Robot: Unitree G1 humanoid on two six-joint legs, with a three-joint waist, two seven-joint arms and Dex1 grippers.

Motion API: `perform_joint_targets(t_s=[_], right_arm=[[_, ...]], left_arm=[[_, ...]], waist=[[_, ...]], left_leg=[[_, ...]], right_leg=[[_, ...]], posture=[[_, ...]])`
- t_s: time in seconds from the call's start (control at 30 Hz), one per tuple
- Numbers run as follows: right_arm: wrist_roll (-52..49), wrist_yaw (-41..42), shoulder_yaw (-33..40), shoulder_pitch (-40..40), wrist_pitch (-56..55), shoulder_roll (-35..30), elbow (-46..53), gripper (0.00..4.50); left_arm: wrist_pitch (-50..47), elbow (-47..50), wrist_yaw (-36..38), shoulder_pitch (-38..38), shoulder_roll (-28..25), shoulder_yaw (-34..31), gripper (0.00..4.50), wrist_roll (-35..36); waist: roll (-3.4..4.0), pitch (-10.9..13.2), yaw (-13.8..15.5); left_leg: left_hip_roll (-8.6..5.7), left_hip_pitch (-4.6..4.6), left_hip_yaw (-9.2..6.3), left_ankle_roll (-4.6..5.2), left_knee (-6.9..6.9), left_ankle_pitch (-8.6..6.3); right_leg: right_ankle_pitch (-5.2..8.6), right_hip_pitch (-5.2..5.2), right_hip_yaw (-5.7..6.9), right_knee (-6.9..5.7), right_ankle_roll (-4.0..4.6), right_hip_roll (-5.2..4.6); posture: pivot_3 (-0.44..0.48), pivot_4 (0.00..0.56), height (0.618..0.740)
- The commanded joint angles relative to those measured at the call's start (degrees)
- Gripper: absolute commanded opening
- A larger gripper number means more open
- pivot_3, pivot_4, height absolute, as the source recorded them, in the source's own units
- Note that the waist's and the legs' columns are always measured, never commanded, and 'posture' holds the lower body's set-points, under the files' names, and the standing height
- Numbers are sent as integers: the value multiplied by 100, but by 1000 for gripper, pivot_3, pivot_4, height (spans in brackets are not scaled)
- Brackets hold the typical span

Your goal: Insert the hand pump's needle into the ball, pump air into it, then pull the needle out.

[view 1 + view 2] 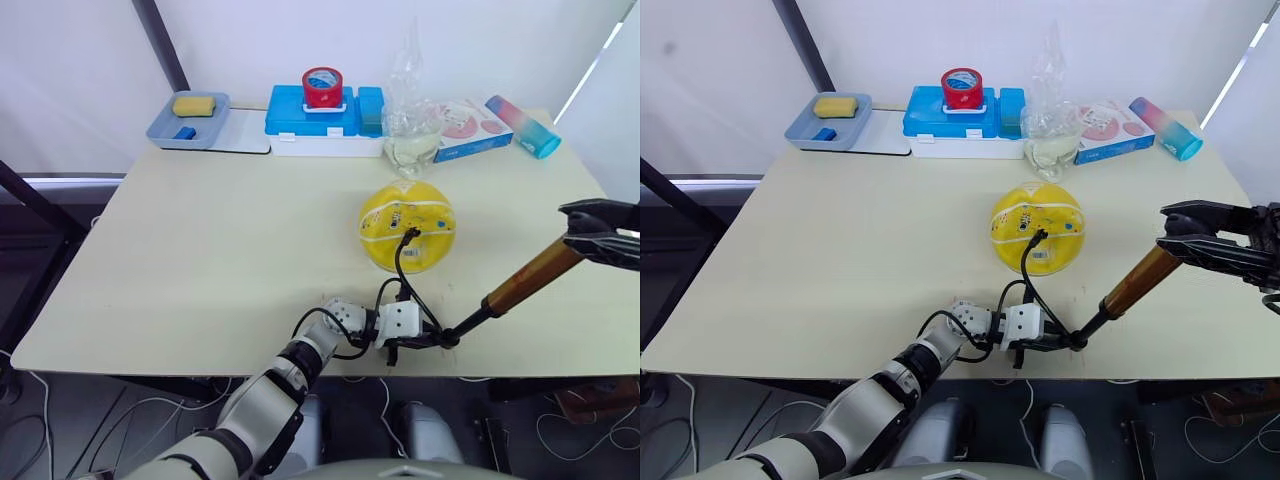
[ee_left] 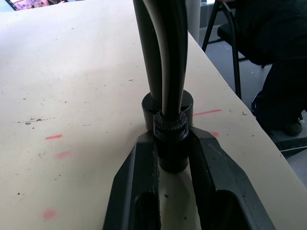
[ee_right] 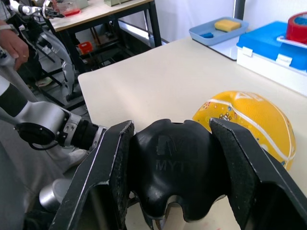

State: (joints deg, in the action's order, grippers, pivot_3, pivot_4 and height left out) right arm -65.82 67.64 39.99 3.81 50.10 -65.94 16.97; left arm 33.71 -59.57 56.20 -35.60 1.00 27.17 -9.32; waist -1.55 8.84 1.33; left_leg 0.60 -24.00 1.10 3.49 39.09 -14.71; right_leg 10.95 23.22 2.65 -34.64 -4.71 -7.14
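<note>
Left gripper [image 1: 418, 342] pinches the hand pump [image 1: 530, 277] base, right gripper [image 1: 1180, 233] clasps its handle — needle seemingly in ball [image 1: 407, 226].

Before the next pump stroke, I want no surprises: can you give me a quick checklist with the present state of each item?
1. Needle end in the ball: hose reaches the ball's top; ok, though the needle's depth cannot be told.
2. Left gripper holding the hand pump at its base: jaws shut on the black lower end; ok.
3. Right gripper on the handle: jaws shut on it; ok.
4. Pump extended for a stroke: amber tube is raised off the table, slanting up; ok.
5. Ball firmness: cannot tell.
6. Hose free of kinks: loops loosely; ok.
</note>
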Motion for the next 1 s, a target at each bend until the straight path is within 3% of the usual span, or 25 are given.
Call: perform_joint_targets(t_s=[0.03,0.4,0.6,0.73,1.0], right_arm=[[124,135,274,-70,-143,57,142,2000],[2032,245,-1489,-1094,-1897,1181,327,2000],[2753,124,-2108,-1102,-2749,1608,27,2000],[2466,68,-1810,-925,-2732,1606,67,2000],[1219,94,-597,-465,-1779,878,284,2000]], left_arm=[[-287,-511,-35,184,-259,162,378,-407],[-318,-515,-96,161,-231,159,378,-393],[-323,-513,-100,170,-227,163,378,-384],[-319,-514,-108,180,-211,169,378,-385],[-307,-514,-99,199,-220,170,378,-389]], waist=[[0,0,3],[-32,-20,-3],[-34,-22,2],[-32,-22,4],[-3,-5,32]], left_leg=[[0,0,0,0,0,0],[2,13,-3,-18,1,-10],[1,13,-3,-11,1,-6],[1,13,-4,-10,1,-6],[0,11,-1,-9,1,-5]], right_leg=[[0,0,0,0,0,0],[13,-7,1,-1,-23,6],[13,-6,1,-1,-23,6],[13,-6,1,-1,-22,6],[2,-5,0,-1,-7,2]], posture=[[0,150,739],[0,150,739],[0,150,739],[0,150,739],[0,150,739]])
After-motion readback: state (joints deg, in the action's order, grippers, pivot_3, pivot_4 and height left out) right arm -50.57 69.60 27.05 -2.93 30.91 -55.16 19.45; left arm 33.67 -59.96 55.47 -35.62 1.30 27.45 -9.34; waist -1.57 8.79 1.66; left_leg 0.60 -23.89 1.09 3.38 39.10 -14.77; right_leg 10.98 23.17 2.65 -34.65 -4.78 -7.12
